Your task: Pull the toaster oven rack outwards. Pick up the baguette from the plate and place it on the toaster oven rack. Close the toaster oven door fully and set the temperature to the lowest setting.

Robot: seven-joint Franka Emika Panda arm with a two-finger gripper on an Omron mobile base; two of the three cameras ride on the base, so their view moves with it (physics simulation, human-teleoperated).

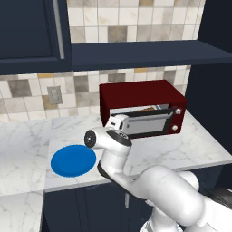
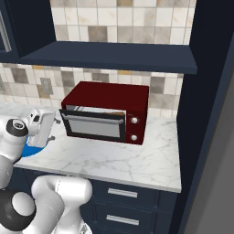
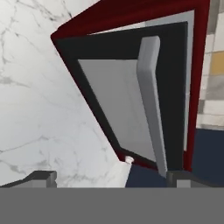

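Your toaster oven [image 1: 144,106] sits right of centre in the left base view, against the tiled wall [image 1: 27,97], on the white marble counter [image 1: 190,147]. Its door [image 2: 93,124] stands tilted, nearly shut, with a gap at the top; the silver handle bar [image 3: 151,100] runs down the middle of the hand view. Something brown shows through that gap, but you cannot tell what it is. The blue plate [image 1: 72,161] lies at lower left on the counter, well apart from the oven. Your claw [image 2: 54,129] hangs wide open at the left edge of the right base view, beside the door, holding nothing. Dark blue cabinets [image 2: 137,201] run below; a dark shelf [image 2: 109,57] spans above.
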